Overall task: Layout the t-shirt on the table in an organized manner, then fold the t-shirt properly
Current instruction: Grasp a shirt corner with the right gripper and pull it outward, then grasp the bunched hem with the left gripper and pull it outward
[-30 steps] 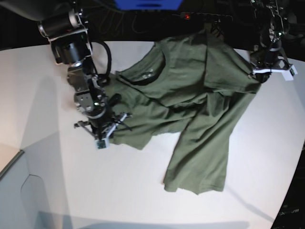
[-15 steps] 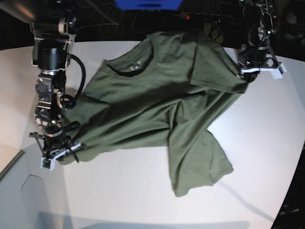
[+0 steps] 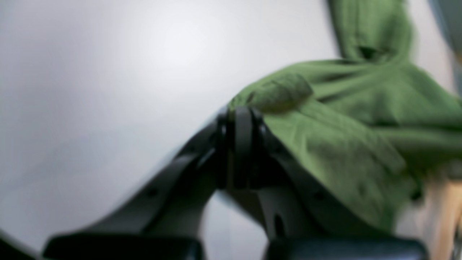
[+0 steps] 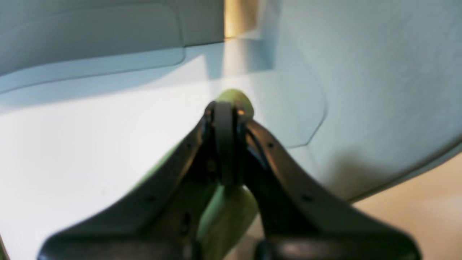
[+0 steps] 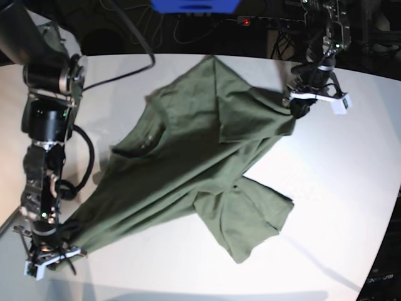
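both fingers [image 5: 294,108] pinch the t-shirt [image 5: 188,169], stretched between

Both wrist views are soft with blur. In the left wrist view the t-shirt [image 3: 343,144] runs off the right and top edges, and the weave and seams cannot be read. In the right wrist view only a small green nub of cloth shows past the right hand [image 4: 225,144], with more between and beside its black fingers. In the base view the table [image 5: 351,188] is cut off on every side but the far one.
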